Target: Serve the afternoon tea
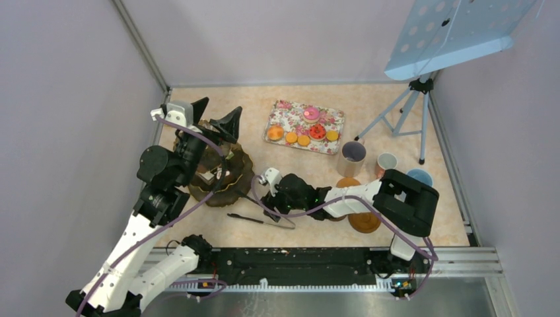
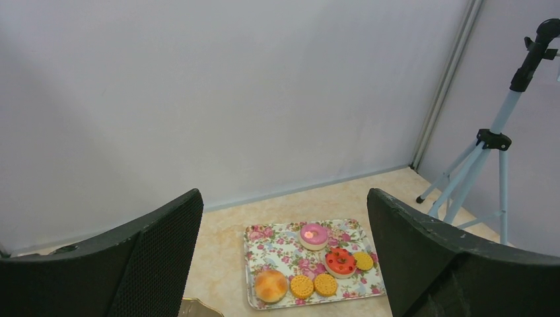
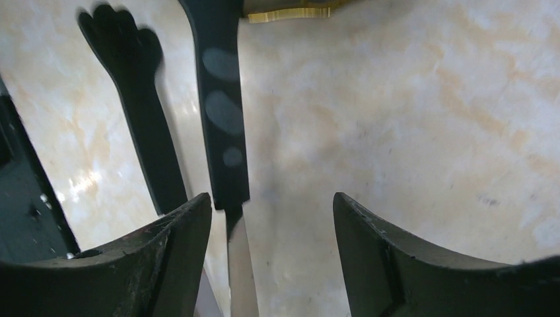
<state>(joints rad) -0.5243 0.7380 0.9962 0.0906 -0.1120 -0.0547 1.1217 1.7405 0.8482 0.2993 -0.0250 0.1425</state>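
Note:
The toy cakes sit on the rose tray (image 1: 282,109): a pink cake (image 1: 311,113), a red cake (image 1: 317,131), an orange bun (image 1: 275,133) and round biscuits (image 1: 304,140). The left wrist view shows them too: pink cake (image 2: 314,234), red cake (image 2: 341,261), bun (image 2: 271,285), biscuits (image 2: 302,286). A lilac mug (image 1: 352,157), a white cup (image 1: 386,162) and a light-blue mug (image 1: 419,177) stand right of the tray. My left gripper (image 1: 214,113) (image 2: 284,198) is open, empty and held high. My right gripper (image 1: 269,197) (image 3: 271,198) is open, low over the black tongs (image 1: 261,220) (image 3: 224,132), one tong arm between its fingers.
A dark gold-edged tiered stand (image 1: 228,188) stands under my left arm. Three orange saucers (image 1: 364,221) lie by my right arm. A tripod (image 1: 409,112) with a light-blue panel stands at the back right. Walls close in the left, back and right.

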